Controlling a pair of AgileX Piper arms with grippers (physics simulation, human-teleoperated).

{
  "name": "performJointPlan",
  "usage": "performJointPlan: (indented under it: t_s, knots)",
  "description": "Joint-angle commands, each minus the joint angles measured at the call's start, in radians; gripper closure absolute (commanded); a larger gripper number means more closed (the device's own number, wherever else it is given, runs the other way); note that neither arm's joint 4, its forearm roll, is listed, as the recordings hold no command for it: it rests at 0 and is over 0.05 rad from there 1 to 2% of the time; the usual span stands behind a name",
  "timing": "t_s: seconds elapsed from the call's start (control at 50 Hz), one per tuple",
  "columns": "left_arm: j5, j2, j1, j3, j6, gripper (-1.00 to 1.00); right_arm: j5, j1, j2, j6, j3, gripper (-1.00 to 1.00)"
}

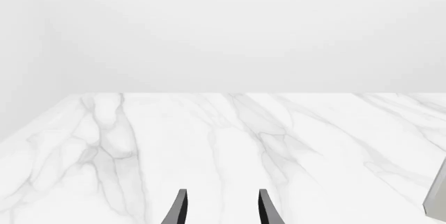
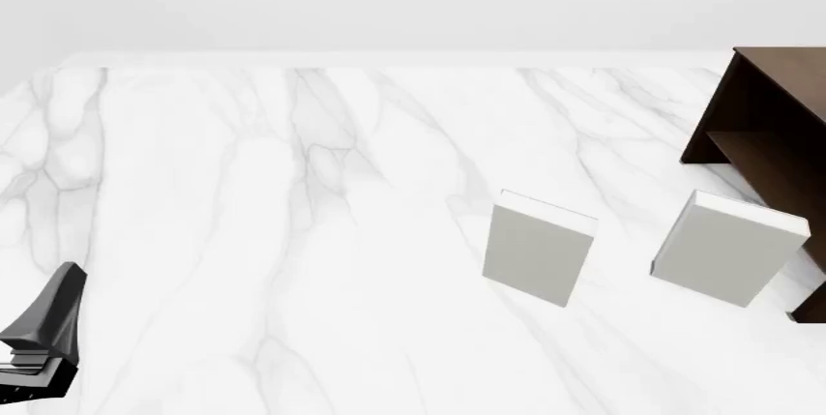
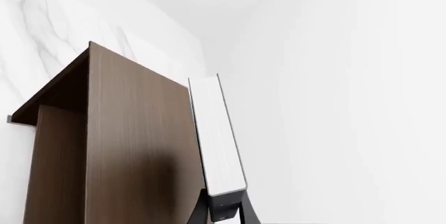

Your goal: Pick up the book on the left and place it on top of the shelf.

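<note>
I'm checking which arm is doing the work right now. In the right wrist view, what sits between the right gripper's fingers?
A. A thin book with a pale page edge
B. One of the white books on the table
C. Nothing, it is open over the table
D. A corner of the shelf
A: the right gripper is clamped on the lower end of the thin book, with the brown shelf beside it.

The left claw (image 1: 221,208) has two slim, dark grey, tapered fingers (image 1: 180,207), and the arm housing (image 2: 45,333) is black and angular.
</note>
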Motion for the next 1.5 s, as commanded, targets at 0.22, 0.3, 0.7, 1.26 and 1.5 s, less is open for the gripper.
performJointPlan:
  t_s: [0.22,0.3,0.7,1.26,1.5]
  knots:
    - [0.0,0.0,0.0,0.0,0.0,-1.0,-0.04,-0.009,0.045,-0.002,-0.019,1.0]
    - [0.0,0.0,0.0,0.0,0.0,-1.0,-0.045,-0.009,0.052,-0.001,-0.017,1.0]
    - [0.0,0.0,0.0,0.0,0.0,-1.0,-0.059,-0.009,0.099,-0.003,-0.017,1.0]
    - [0.0,0.0,0.0,0.0,0.0,-1.0,-0.024,0.01,-0.005,0.077,0.094,-1.0]
    - [0.0,0.0,0.0,0.0,0.0,-1.0,-0.007,-0.005,-0.172,0.157,0.25,-1.0]
